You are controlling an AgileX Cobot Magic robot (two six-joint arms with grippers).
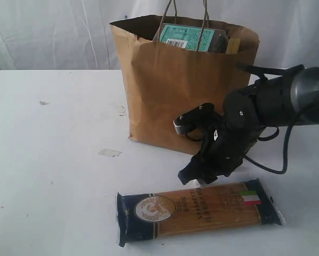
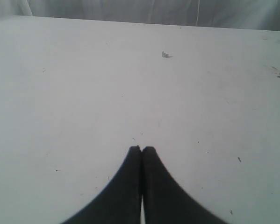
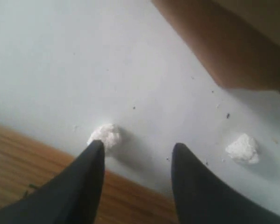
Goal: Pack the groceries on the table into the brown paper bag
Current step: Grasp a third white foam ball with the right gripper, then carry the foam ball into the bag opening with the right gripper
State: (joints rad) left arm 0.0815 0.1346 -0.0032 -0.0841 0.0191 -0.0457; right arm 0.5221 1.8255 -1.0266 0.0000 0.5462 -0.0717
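The brown paper bag [image 1: 164, 90] hides all but the tops of its groceries [image 1: 188, 37].

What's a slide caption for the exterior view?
Right gripper, open, at the edge of the spaghetti pack beside the brown paper bag.

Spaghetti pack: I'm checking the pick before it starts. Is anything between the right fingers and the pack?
Nothing visible does. The right gripper hangs open at the spaghetti pack's edge. Two small white lumps lie on the table beside the fingers, off the pack.
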